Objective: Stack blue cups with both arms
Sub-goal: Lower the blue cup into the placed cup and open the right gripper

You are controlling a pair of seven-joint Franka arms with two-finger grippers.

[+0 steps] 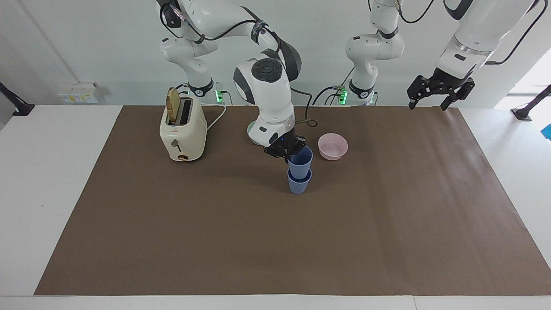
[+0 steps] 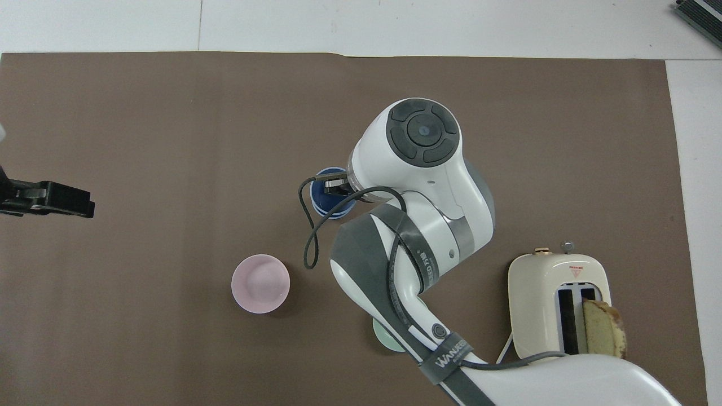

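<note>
Nesting — upper cup (image 1: 300, 160) in right jaws

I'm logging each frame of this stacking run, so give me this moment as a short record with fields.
upper cup: blue cup, upright, partly nested in the lower cup
lower cup: blue cup, standing on the brown mat
right pincer: shut on the upper cup's rim
left pincer: raised over the mat's corner at the left arm's end, waiting, open
nearby: pink bowl, toaster
stack status: upper cup not yet released
</note>
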